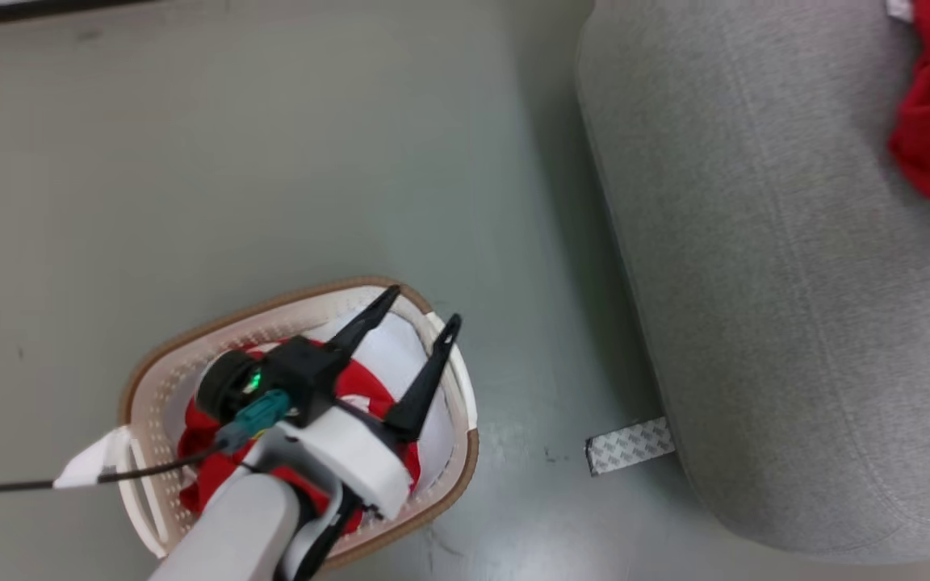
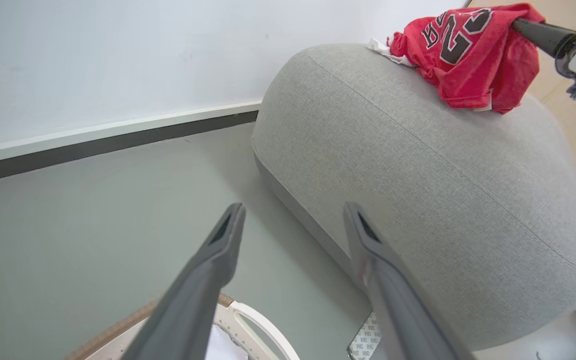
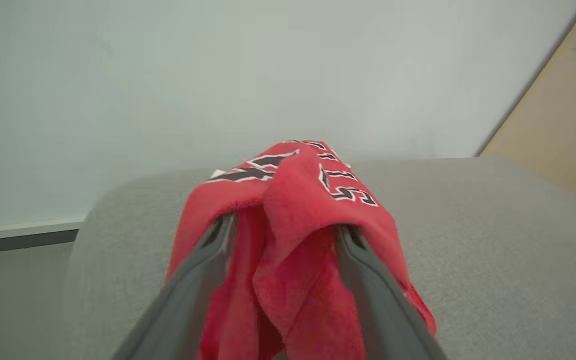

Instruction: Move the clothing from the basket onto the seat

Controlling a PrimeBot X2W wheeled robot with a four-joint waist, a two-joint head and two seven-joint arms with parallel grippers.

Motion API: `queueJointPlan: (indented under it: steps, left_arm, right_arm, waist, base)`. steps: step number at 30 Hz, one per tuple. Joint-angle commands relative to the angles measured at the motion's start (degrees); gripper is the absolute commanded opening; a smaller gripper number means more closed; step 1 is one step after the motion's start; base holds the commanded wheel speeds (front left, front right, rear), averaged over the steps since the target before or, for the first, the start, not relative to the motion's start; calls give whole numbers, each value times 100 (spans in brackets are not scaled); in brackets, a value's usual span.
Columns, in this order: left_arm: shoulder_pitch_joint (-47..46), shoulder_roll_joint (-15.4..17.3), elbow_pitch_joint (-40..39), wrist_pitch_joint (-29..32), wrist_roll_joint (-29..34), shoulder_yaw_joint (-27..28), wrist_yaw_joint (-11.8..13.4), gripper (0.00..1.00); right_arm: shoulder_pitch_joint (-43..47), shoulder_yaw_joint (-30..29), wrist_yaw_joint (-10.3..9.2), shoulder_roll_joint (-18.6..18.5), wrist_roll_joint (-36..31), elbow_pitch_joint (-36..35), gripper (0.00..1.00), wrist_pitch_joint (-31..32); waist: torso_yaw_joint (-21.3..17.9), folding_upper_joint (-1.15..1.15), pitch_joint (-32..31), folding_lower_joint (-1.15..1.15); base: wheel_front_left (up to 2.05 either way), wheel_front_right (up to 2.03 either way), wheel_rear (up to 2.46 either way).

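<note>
The cream basket (image 1: 138, 387) with its brown rim stands on the floor at lower left. In it lies a red garment with white (image 1: 360, 387). My left gripper (image 1: 421, 311) hovers open over the basket's right side, nothing between its fingers; the left wrist view (image 2: 294, 210) shows the rim (image 2: 248, 320) below them. The grey seat (image 1: 796, 282) spreads to the right. The red "23" jersey (image 2: 473, 50) rests on its far top. My right gripper (image 3: 284, 225) stands open, its fingers spread, with the jersey (image 3: 308, 200) draped over and between them.
A strip of patterned paper (image 1: 628, 445) lies on the grey-green floor at the seat's foot. A dark cable (image 1: 29, 484) trails from my left wrist. A white wall with a dark baseboard (image 2: 108, 145) runs behind the seat.
</note>
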Motion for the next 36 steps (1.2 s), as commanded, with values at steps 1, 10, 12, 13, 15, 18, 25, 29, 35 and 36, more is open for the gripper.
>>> queueJointPlan:
  steps: [1, 10, 12, 13, 15, 18, 25, 29, 35, 36]
  left_arm:
    - [93, 60, 45, -84, -60, 41, 31, 100]
    - [671, 57, 506, -897, -279, 466, 357, 100]
    - [834, -9, 598, -1052, -345, 583, 433, 100]
    - [922, -43, 641, -1105, -384, 645, 471, 100]
    - [1102, -104, 706, -1167, -444, 774, 516, 100]
    - [1374, -231, 714, -1204, -452, 1019, 595, 100]
    - [2257, -595, 335, -1205, -34, 1967, 621, 100]
    - [2719, -831, 235, -1206, 168, 2391, 507, 100]
    - [3114, -1076, 258, -1207, 371, 2883, 287, 100]
    - [3155, -1106, 254, -1207, 390, 2937, 250, 100]
  right_arm:
    - [223, 55, -12, 105, -42, -236, 100, -18]
    - [2167, 591, -13, 730, -89, -2803, 100, -9]
    - [2559, 720, -13, 815, -61, -3161, 100, -9]
    - [2738, 769, -13, 838, -46, -3322, 100, -9]
    - [3089, 879, -13, 877, -74, -3532, 100, -9]
    - [3541, 1028, -13, 916, -117, -3769, 100, -10]
    - [4471, 1336, -13, 953, -98, -4031, 100, -10]
    - [4885, 1540, -13, 958, 39, -3947, 100, -10]
    - [5184, 1869, -13, 962, 279, -3708, 100, -10]
    - [5197, 1917, -13, 962, 305, -3674, 100, -10]
  waist:
    - [-85, 0, -152, -1]
    - [-37, 0, -1079, -1]
    - [38, 0, -1295, -1]
    - [83, 0, -1400, -1]
    - [189, 0, -1608, -1]
    - [377, 0, -1890, -1]
    - [805, 0, -2419, -1]
    - [989, 0, -2611, -1]
    - [1148, 0, -2808, -1]
    - [1163, 0, -2830, -1]
  base:
    - [0, 0, 0]
    - [0, 0, 0]
    - [0, 0, 0]
    - [0, 0, 0]
    - [0, 0, 0]
    - [0, 0, 0]
    - [0, 0, 0]
    - [0, 0, 0]
    - [0, 0, 0]
    - [0, 0, 0]
